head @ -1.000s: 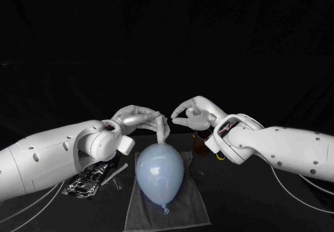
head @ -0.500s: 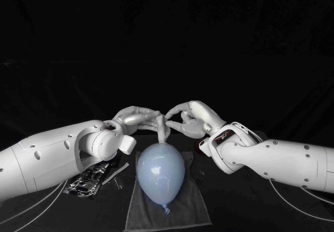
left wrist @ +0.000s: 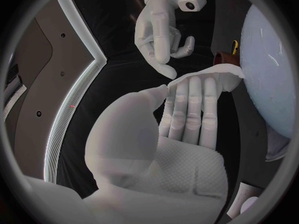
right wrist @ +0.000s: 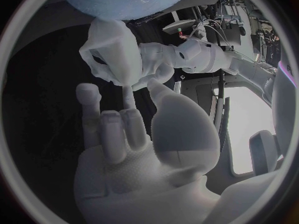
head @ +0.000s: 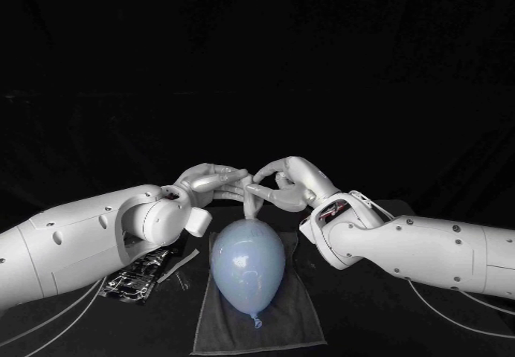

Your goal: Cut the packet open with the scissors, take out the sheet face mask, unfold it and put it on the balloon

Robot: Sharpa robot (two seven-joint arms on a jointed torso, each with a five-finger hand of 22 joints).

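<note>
Black table (head: 370, 316): at centre my left hand (head: 213, 182) pinches the folded mask (head: 251, 204) above the balloon (head: 248, 264), my right hand (head: 289, 186) touching it, grip unclear; packet (head: 134, 281), lower left, looks emptied; unfolding and placing remain.

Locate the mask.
Head view, centre: the mask hangs from the left hand over the far end of the balloon, the right hand beside its top.

I see the balloon (head: 248, 268) lying on a cloth (head: 288, 327) on the tabletop (head: 370, 331), with what may be the packet (head: 134, 279) left of it. Behind it, left hand (head: 213, 183) and right hand (head: 289, 186) meet, the mask (head: 252, 202) hanging beneath.
</note>
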